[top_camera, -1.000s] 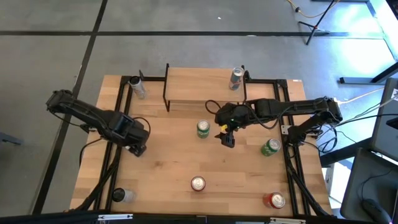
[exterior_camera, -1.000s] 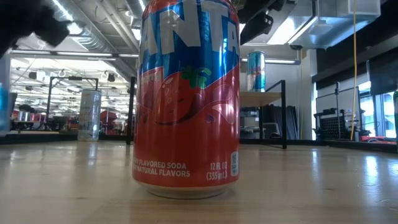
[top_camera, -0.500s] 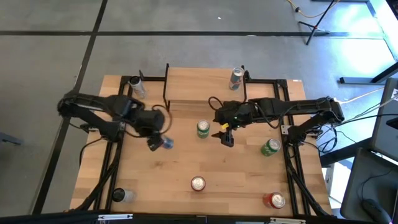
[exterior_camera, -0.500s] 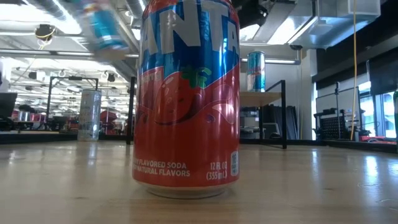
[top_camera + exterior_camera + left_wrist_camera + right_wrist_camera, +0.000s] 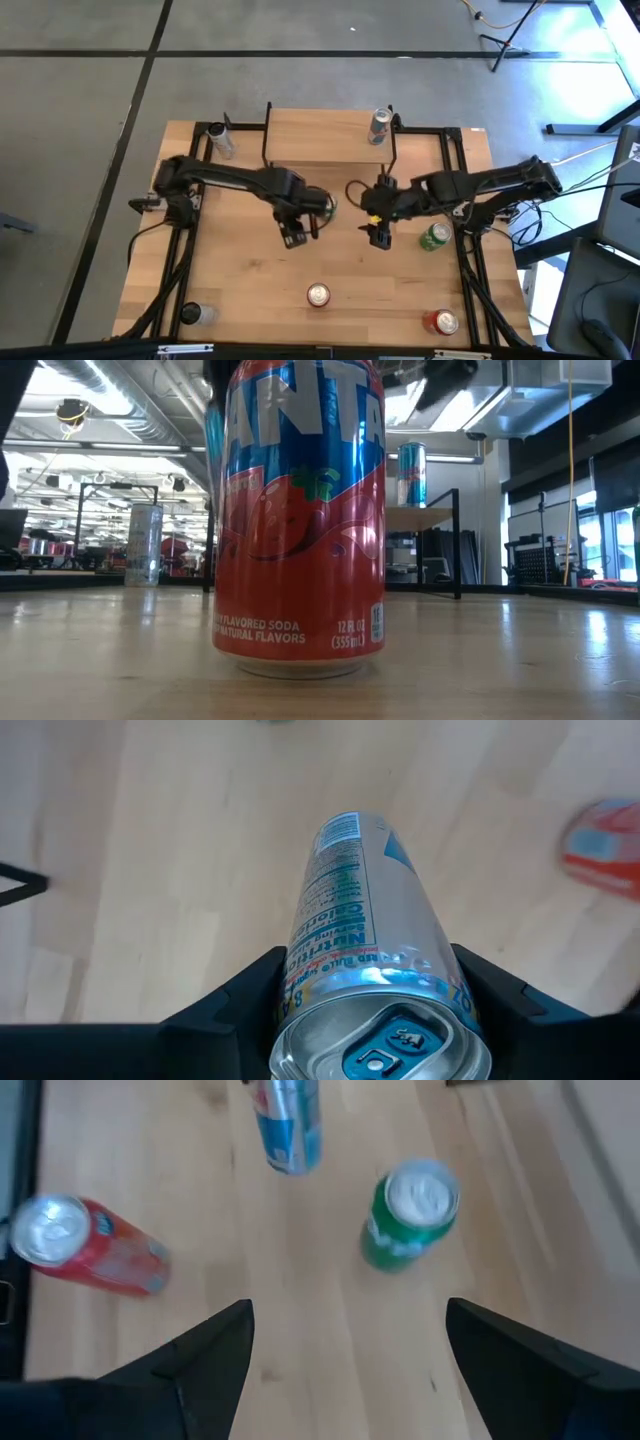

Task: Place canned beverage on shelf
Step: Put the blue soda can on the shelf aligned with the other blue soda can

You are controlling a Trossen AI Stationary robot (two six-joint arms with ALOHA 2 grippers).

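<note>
A strawberry soda can (image 5: 300,520) stands closest to the low camera at the table's near edge, untouched and upright, while the work goes on behind it at mid-table. There the left pincer (image 5: 296,228) is clamped on a slim silver-and-blue can (image 5: 370,970), gripped across its body near one end, so the can's long axis runs down from between the dark fingers (image 5: 235,1005), the can hanging about upright. Just beside it a green can (image 5: 410,1215) stands on the wood table (image 5: 240,290). A short way off hangs the right pincer (image 5: 378,232), spread wide and holding nothing, with a second green can (image 5: 434,236) standing near it. Beyond both arms, at the far edge, waits the shelf (image 5: 330,135), its pale plank already bearing one slim can (image 5: 379,124) toward its right end, with bare plank showing to the left of that. The coming move turns on one relation: the shelf lies away from the left pincer, straight across the table toward the far side, and the held can is already about upright for being stood there. The left arm carries the load and reads as the one placed to finish the delivery. Other cans sit scattered toward the table's corners.
</note>
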